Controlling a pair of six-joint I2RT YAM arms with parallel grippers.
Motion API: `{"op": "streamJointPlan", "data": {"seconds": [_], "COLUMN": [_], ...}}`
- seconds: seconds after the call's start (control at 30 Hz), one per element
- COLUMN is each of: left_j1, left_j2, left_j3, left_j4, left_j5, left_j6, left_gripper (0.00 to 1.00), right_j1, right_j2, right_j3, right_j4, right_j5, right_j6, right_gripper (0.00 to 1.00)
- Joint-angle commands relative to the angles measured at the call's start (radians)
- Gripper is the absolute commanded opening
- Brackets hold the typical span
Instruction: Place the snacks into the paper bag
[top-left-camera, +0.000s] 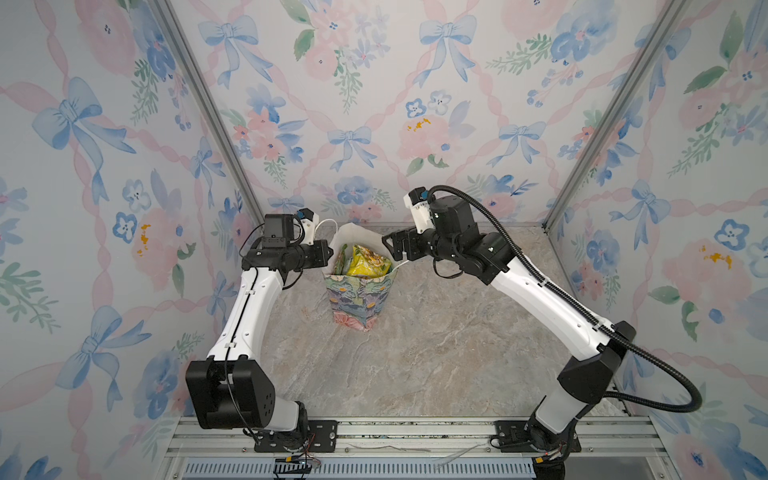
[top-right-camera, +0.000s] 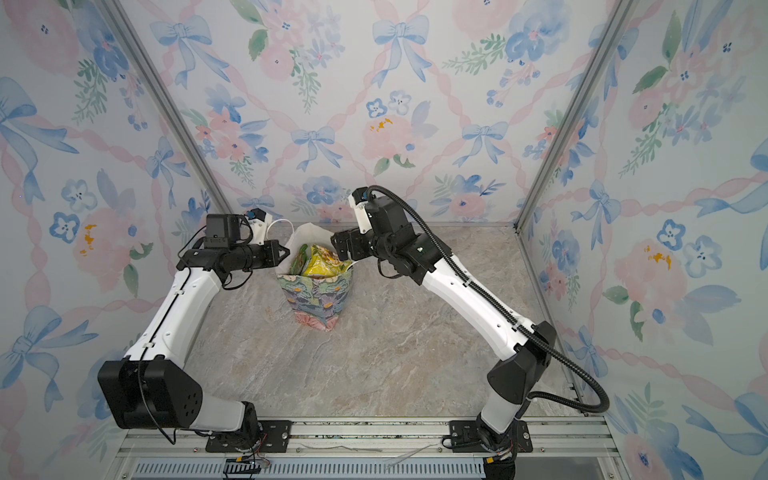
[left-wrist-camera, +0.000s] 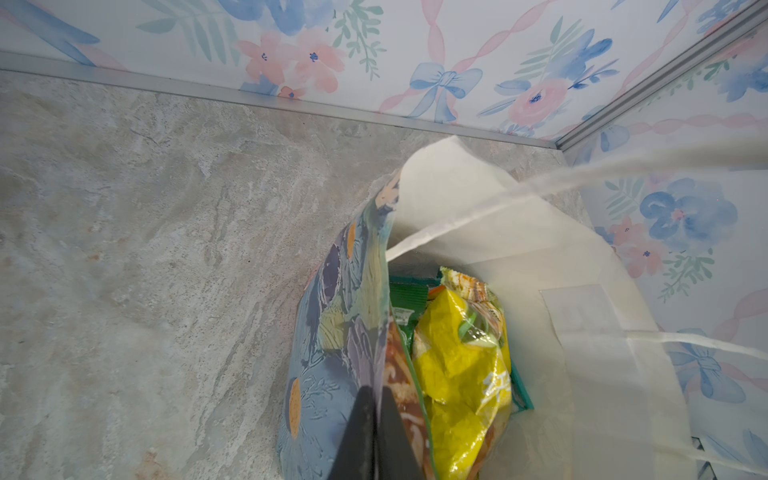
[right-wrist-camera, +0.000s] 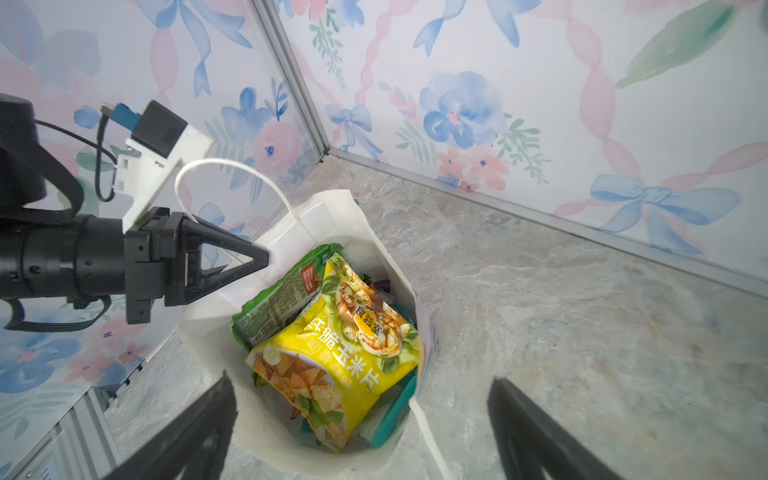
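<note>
Paper bag (top-left-camera: 357, 303) (top-right-camera: 318, 303) stands upright on the counter (top-left-camera: 415, 365), left of mid-width, twd the back, near the rear wall (top-left-camera: 374, 124) in both top views. Snacks (top-left-camera: 368, 262) (top-right-camera: 322, 264) (right-wrist-camera: 332, 353) sit inside it on end, packed side by side. Left pincer (top-left-camera: 330, 251) (top-right-camera: 286, 252) (right-wrist-camera: 262, 261) is at the bag's left rim, w/ that wall btwn its fingers (left-wrist-camera: 395, 436). Right pincer (top-left-camera: 388, 246) (top-right-camera: 338, 245) (right-wrist-camera: 361, 378) is at the right rim, above the bag's mouth. One cord handle (top-left-camera: 326, 222) (right-wrist-camera: 232, 166) rises just behind the left pincer.
</note>
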Motion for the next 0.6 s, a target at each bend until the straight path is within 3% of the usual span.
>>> {"op": "streamJointPlan", "data": {"seconds": [0.0, 0.1, 0.13, 0.17, 0.57], "left_j1": [-0.008, -0.009, -0.009, -0.01, -0.016], "left_j2": [-0.007, -0.018, -0.02, -0.022, -0.124], "left_j3": [0.031, 0.039, 0.044, 0.049, 0.086], "left_j4": [-0.008, -0.008, -0.008, -0.008, 0.056], "left_j5": [0.008, -0.005, -0.007, -0.007, -0.028], "left_j6": [-0.019, -0.022, -0.022, -0.022, -0.041], "left_gripper": [0.38, 0.67, 0.86, 0.97, 0.98], "right_j1": [-0.037, -0.09, -0.108, -0.125, -0.286], "right_j2": [-0.084, -0.128, -0.145, -0.161, -0.308], "right_j3": [-0.065, -0.124, -0.144, -0.168, -0.387], "right_j4": [0.099, 0.123, 0.128, 0.137, 0.217], "right_j5": [0.091, 0.071, 0.061, 0.054, 0.016], "right_j6": [-0.048, -0.014, -0.001, 0.009, 0.054], "right_gripper": [0.96, 0.96, 0.96, 0.97, 0.97]}}
